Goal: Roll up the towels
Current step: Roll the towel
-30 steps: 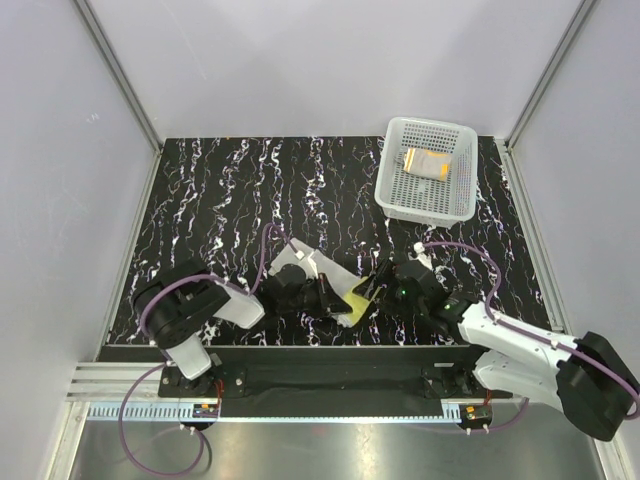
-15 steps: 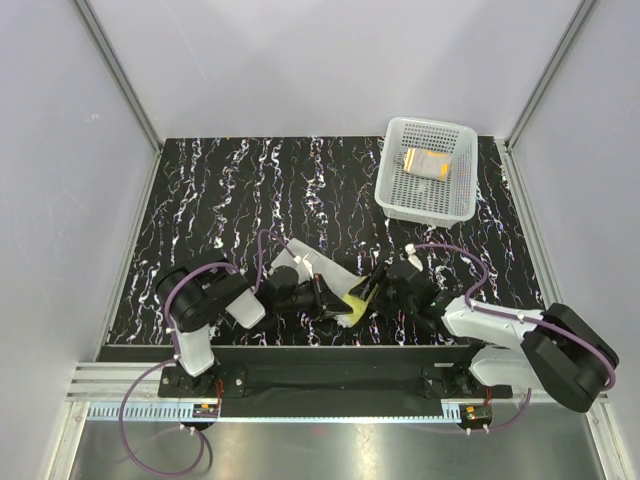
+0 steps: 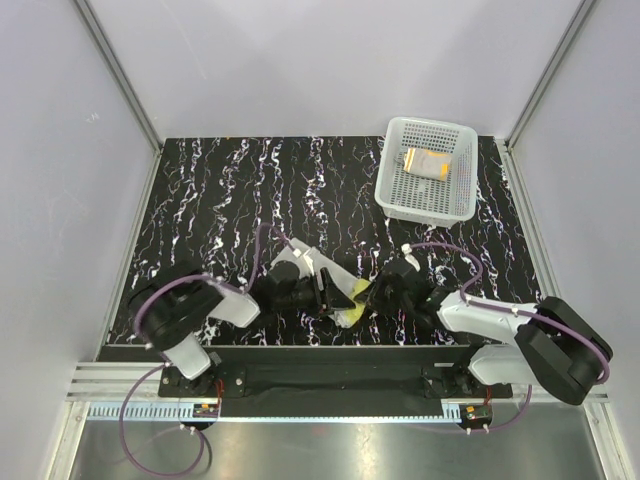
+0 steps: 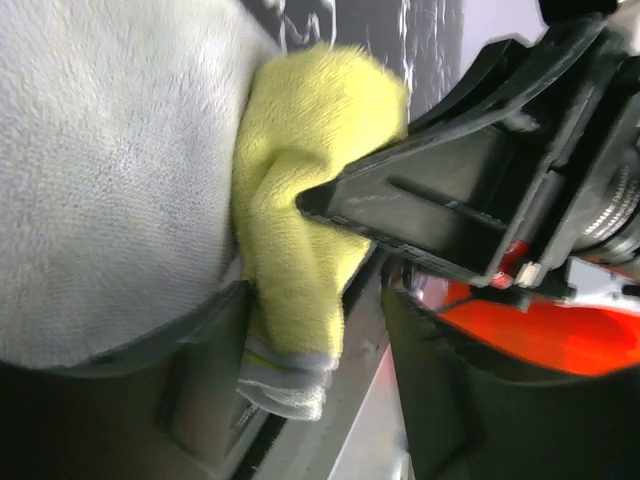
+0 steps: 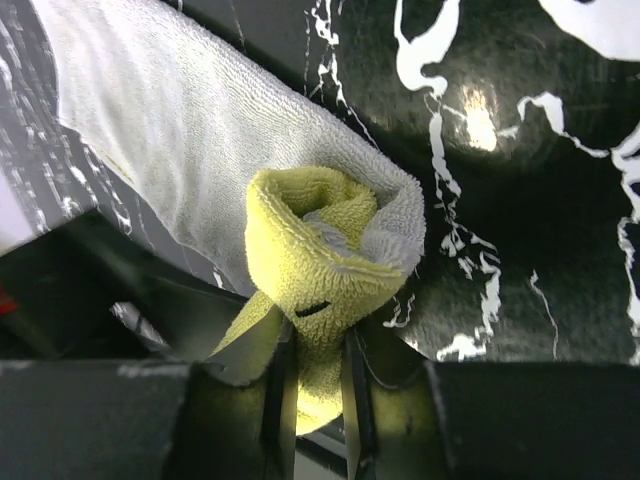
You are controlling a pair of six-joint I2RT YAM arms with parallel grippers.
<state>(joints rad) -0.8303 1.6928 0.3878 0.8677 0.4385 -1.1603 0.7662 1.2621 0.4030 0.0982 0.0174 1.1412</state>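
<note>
While the left gripper [image 3: 325, 294] stands spread, its jaws slack around the grey-white edge, the yellow towel [image 5: 312, 245] lies at the table's [image 3: 220, 200] near edge between the 2 arms. Its rolled end faces the right gripper [image 5: 312, 385], which pinches it. The roll's long axis runs back toward the left arm. Far right, the orange towel [image 3: 425, 162] sits in the basket [image 3: 392, 190].

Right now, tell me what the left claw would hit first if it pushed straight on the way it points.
The yellow towel: its rolled end sits right in front of the left claw. Just behind it is the right claw, pinching the same roll; how close behind is hard to judge.
</note>
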